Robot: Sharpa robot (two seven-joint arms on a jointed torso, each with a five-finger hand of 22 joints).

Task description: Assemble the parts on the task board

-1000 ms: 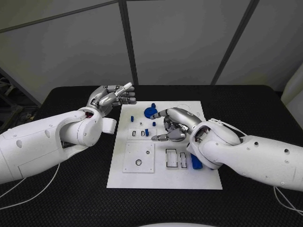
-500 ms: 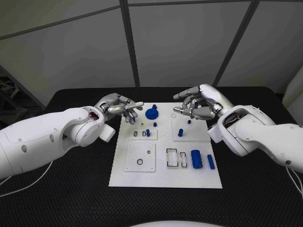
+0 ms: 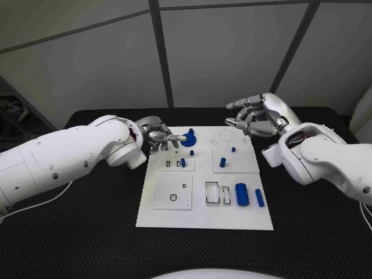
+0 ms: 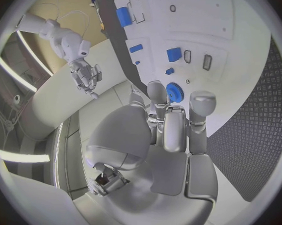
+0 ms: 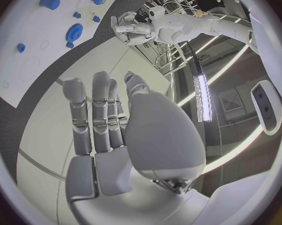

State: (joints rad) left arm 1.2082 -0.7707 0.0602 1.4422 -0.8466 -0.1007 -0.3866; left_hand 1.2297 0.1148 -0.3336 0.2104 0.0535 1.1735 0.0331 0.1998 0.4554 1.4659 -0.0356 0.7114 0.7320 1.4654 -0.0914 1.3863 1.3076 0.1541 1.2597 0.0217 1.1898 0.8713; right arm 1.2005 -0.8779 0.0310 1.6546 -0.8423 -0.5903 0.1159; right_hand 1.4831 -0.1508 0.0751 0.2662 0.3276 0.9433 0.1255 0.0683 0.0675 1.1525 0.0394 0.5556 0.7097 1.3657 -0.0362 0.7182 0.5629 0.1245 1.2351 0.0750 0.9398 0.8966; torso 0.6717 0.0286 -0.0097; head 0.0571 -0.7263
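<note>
Since a second ago, the right hand (image 3: 254, 116) has lifted off the task board (image 3: 204, 215), fingers apart and empty. Left hand (image 3: 158, 138), fingers drawn together, reaches the blue gear (image 3: 187, 139) near the board's far edge; a glancing touch could knock it askew.

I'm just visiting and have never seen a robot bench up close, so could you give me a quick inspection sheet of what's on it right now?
Surface: black table, textured top.
Job's things: white task board at the middle; blue gear at its far end, blue cylinder and small blue pegs on it.
Clutter: nothing seen.
Robot hands: left robot hand fingers reach toward the gear, contact unclear; right robot hand raised above the board's far corner, holding nothing.
Cables: thin white cable along the right arm.
Surroundings: grey wall panels behind.
</note>
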